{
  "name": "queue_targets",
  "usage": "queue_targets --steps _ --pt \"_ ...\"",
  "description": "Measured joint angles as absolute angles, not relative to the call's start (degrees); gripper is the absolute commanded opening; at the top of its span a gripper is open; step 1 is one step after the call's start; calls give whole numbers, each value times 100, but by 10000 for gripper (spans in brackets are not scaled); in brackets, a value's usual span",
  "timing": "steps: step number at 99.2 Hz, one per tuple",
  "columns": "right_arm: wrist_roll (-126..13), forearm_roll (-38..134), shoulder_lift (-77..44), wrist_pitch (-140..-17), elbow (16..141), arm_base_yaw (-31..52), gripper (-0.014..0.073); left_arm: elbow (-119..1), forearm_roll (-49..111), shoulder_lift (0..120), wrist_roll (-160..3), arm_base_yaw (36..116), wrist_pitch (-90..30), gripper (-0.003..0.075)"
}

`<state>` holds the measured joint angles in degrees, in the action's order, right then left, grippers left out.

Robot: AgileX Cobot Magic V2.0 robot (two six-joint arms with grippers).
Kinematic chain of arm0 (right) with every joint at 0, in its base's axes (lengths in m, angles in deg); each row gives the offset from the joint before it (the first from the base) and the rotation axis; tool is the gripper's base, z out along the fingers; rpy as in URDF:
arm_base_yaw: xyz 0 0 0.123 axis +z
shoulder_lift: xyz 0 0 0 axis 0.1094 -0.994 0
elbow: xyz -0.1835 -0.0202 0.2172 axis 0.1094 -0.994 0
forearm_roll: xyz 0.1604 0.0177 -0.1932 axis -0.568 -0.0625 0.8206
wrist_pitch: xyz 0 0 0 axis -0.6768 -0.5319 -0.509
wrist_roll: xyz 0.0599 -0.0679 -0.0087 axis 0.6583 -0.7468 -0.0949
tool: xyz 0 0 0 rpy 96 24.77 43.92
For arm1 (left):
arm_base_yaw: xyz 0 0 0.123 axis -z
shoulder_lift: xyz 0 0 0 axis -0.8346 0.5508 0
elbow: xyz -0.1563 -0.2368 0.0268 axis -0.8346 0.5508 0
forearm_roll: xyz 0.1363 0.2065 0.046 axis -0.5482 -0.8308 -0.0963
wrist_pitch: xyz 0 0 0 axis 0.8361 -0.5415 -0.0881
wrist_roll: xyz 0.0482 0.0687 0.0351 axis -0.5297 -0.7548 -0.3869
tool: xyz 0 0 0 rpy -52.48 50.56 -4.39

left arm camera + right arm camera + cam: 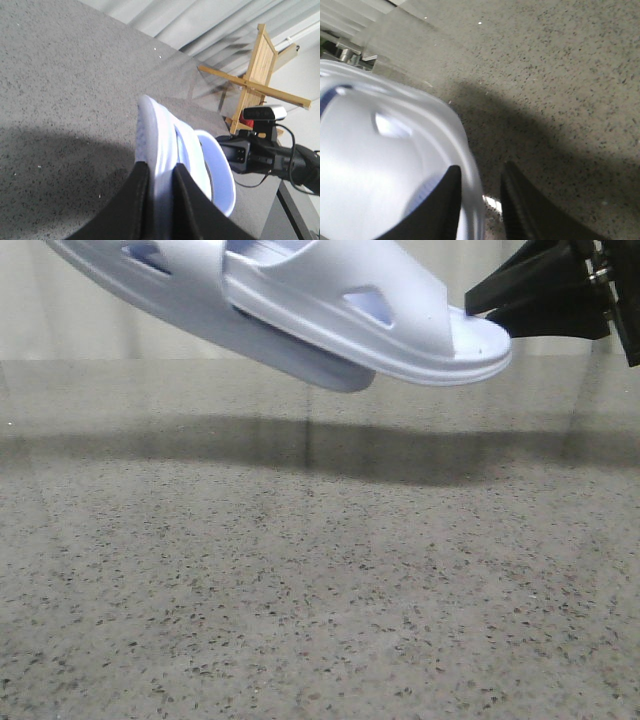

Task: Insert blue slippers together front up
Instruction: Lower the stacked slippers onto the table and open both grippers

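Blue slippers (300, 310): two pale lavender-blue slides, nested one into the other, seen across the top of the front view from upper left to upper right. They are held in the air, well above the table; toe end is at upper right, tilted slightly downward. Triangular cut-outs are visible on the straps.

Shadow (300, 445): a dark band is cast on the table across mid-frame, below the pair.

Table (320, 620): grey speckled stone-like surface, filling the lower frame.

Left gripper (161, 200): at bottom centre of the left wrist view. Black fingers (135, 210) are closed onto the rim of one slipper, w/ the pale sole edge pinched between them.

Right gripper (480, 210): at bottom centre of the right wrist view. One finger (447, 205) is seen against the slipper's side, the other (525, 210) over bare table; jaws only slightly apart w/ the slipper's edge in the gap. Whether it is clamped can't be told (image blurred). In the front view it appears as a black shape at upper right, touching the toe end.

Background: pale curtains, a wooden frame (260, 75) and a camera (265, 114) at right of the left wrist view.
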<state>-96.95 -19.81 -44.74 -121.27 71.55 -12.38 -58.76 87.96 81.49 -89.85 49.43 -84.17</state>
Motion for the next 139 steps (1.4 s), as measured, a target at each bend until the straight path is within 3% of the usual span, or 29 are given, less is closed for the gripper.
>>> queue_targets --steps 29,93,108,127,139 --pt "-9695 -1981 -4466 -12835 7172 -1931 161 -5876 8907 8207 -9067 4810 -8450 15" --pt "-9707 -1969 -4462 -13127 7172 -2014 161 -5760 8068 9333 -9815 4804 -7327 24" --pt "-9707 -1956 -4462 -13127 7172 -2014 161 -5760 7655 9333 -9827 4804 -7154 127" --pt "-9707 -1934 -4462 -13127 7172 -2014 161 -5760 7319 9333 -9880 4790 -7068 335" --pt "-9707 -1856 -4428 -13127 7172 -2014 161 -5804 7262 9333 -9933 4693 -7157 400"
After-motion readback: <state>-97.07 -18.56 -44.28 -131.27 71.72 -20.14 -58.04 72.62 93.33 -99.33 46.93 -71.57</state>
